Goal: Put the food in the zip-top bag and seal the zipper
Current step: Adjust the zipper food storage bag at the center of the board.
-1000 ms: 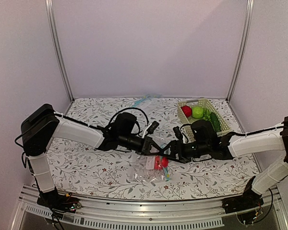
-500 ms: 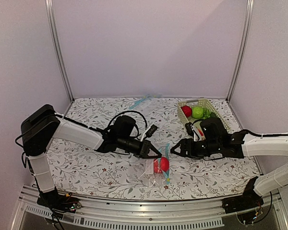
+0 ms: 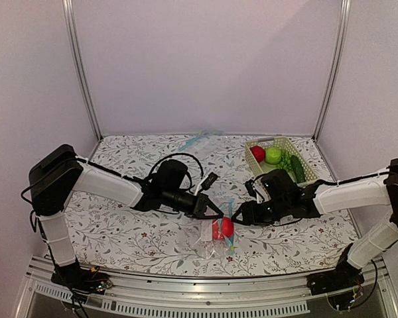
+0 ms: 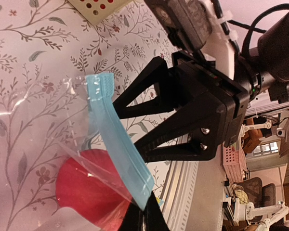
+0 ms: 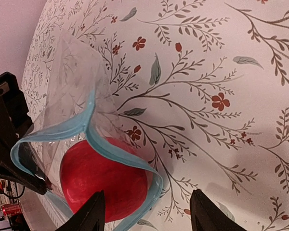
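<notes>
Return of empty, wide-spread right pincer (image 3: 236, 217) to clear crinkly zip-top bag (image 3: 203, 240), lower centre; left pincer (image 3: 217, 214) clamps its light blue zipper strip (image 4: 118, 144); round red plastic fruit (image 5: 103, 180) bagged, sealing pending.

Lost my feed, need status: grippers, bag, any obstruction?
Left gripper shut on zipper, bag mouth open. Right gripper open, empty, facing mouth. Red fruit in bag; cucumber in basket. No obstruction seen.

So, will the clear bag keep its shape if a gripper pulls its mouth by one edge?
Probably not. The zip-top bag looks thin and crinkled, and its zipper bends in curves, so it should flop and fold. The red fruit inside is round, so it may roll about.
</notes>
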### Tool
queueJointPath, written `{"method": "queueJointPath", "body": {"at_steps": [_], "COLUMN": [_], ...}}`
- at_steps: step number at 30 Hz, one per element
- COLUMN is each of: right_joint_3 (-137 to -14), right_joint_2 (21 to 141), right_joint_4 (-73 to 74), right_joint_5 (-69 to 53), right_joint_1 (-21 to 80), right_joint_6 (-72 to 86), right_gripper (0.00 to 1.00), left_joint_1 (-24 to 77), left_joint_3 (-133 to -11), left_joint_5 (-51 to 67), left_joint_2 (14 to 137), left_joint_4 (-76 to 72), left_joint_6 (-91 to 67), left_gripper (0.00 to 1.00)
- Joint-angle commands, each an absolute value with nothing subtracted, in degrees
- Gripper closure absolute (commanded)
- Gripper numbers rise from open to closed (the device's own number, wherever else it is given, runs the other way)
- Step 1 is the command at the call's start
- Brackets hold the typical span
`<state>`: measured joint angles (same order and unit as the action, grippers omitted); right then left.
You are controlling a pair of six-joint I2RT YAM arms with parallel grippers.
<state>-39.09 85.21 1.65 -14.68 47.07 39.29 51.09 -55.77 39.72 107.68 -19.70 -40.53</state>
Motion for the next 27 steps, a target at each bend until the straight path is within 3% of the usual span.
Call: {"method": "queueJointPath", "body": {"at_steps": [1, 11, 17, 27], "right_joint_3": [-41.5, -43.0, -44.2, -45.7], "right_joint_2": [88.2, 91.1, 93.2, 93.2], "right_joint_4": [-2.8, -4.0, -5.7, -5.3], "right_joint_5": [-16.4, -16.0, -16.7, -18.5], "right_joint_1": [46.7, 46.8, 46.7, 46.7], "right_joint_6": [37.6, 36.5, 36.0, 35.1], "right_gripper": [0.40, 0.45, 0.53, 0.93], "left_joint_1": [50.8, 50.8, 50.9, 50.8], "left_joint_3": [-55.8, -55.9, -56.0, -56.1], "left_joint_5": [40.1, 40.1, 40.1, 39.8], "left_joint_2": [106.7, 106.3, 106.2, 105.6], "left_joint_4": [-20.0, -20.0, -19.9, -19.3], "left_joint_6": [-40.1, -40.3, -40.4, -40.3], "left_gripper": [1.00, 1.00, 1.00, 1.00]}}
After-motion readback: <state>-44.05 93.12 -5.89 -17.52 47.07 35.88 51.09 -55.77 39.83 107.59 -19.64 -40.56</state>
